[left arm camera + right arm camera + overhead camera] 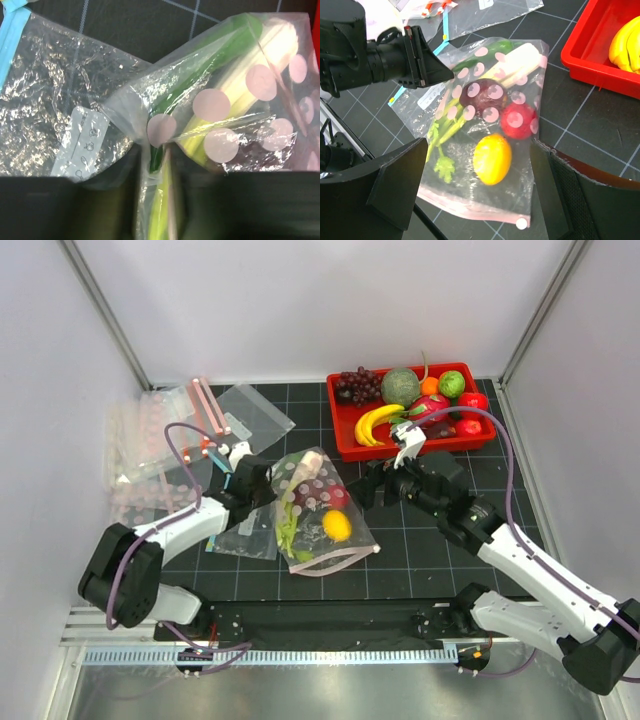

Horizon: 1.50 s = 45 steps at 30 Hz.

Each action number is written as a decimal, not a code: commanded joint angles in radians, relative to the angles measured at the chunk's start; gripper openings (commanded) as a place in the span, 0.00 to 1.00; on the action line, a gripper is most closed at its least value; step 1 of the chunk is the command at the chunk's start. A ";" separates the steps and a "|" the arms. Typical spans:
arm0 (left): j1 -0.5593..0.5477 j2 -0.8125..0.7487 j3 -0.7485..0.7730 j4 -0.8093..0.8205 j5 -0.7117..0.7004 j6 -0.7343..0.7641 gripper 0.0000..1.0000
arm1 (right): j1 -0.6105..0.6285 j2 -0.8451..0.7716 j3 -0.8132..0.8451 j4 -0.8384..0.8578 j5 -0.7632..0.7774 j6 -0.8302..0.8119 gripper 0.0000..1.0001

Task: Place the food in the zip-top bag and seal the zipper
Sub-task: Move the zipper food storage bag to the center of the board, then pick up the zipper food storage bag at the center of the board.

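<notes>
The zip-top bag [318, 512] lies on the dark mat with the food inside: yellow lemon [492, 159], red apple [518, 120], a dark round vegetable [482, 95], celery [451, 120] and a dark green vegetable [495, 48]. Its pink zipper [470, 210] runs along the near edge, with a white slider [521, 223] at one end. My left gripper [160, 200] is slightly open at the bag's far-left corner [262, 485]. My right gripper [480, 145] is wide open, hovering above the lemon end of the bag, touching nothing; in the top view it [375, 485] is just right of the bag.
A red tray [345, 435] at the back right holds a banana [375, 423], grapes [357, 385] and other toy produce. Spare clear bags lie at the left [150, 440] and back [255, 410]; one with a blue strip [50, 100] lies under the filled bag.
</notes>
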 commanded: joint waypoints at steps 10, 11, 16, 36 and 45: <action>-0.090 -0.312 0.028 -0.155 0.027 0.046 0.82 | 0.001 -0.015 0.020 0.014 -0.010 -0.002 0.90; -0.115 -0.320 0.045 -0.185 0.016 0.047 0.84 | 0.001 -0.013 0.020 0.016 -0.010 -0.003 0.90; -0.384 -0.269 0.204 -0.437 -0.103 0.073 0.89 | 0.000 -0.033 0.017 0.011 0.016 -0.006 0.91; -0.882 0.142 0.441 -0.651 -0.453 0.284 0.89 | 0.001 -0.375 -0.143 0.095 0.501 0.044 0.90; -0.920 0.036 0.370 -0.509 -0.354 0.357 0.89 | 0.001 -0.351 -0.135 0.092 0.479 0.041 0.90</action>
